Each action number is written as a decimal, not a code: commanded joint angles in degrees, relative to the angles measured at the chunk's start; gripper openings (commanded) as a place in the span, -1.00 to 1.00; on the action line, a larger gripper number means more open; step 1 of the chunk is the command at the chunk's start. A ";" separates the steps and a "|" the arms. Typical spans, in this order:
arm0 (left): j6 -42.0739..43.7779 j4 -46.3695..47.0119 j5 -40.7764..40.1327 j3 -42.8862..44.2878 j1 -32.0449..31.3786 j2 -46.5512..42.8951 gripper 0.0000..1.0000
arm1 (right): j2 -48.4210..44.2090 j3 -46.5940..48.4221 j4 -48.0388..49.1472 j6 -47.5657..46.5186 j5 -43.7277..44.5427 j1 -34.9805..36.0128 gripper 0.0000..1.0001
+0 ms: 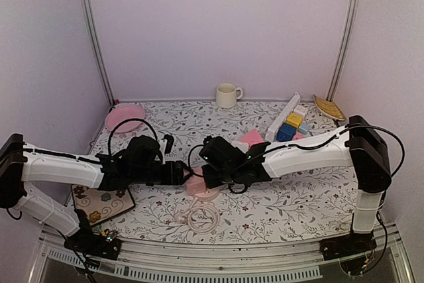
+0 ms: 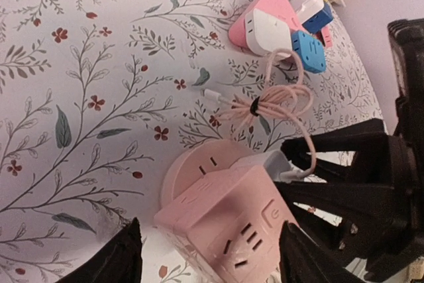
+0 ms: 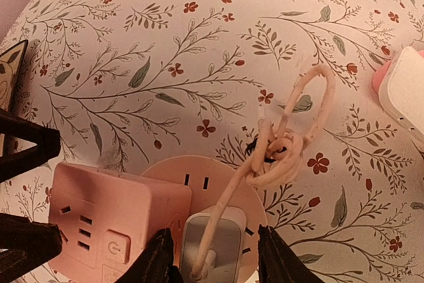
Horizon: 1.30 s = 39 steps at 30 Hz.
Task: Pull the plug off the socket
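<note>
Right fingers [image 3: 162, 260] close either side of the plug [image 3: 222, 240], left fingers [image 2: 122, 260] astride the pink socket [image 2: 225, 223]; both grips unclear.

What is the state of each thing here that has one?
Plug: seated in socket.
Socket: holds plug.
Cable: coiled, tied.
Left gripper: straddles socket, contact unclear.
Right gripper: flanks plug, grip unclear.
Mug: upright.
</note>
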 commanded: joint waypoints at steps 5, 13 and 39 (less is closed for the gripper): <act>-0.44 1.38 4.16 -1.04 0.83 2.56 0.36 | -0.59 -1.00 -3.56 0.71 1.24 1.46 -0.01; -2.36 -0.39 3.57 0.32 0.86 5.62 0.27 | -2.85 -1.93 -3.28 0.44 0.59 1.65 0.00; -6.44 -5.66 0.13 2.36 -0.20 11.92 0.18 | 0.51 3.16 -0.10 -4.49 9.00 2.92 -0.85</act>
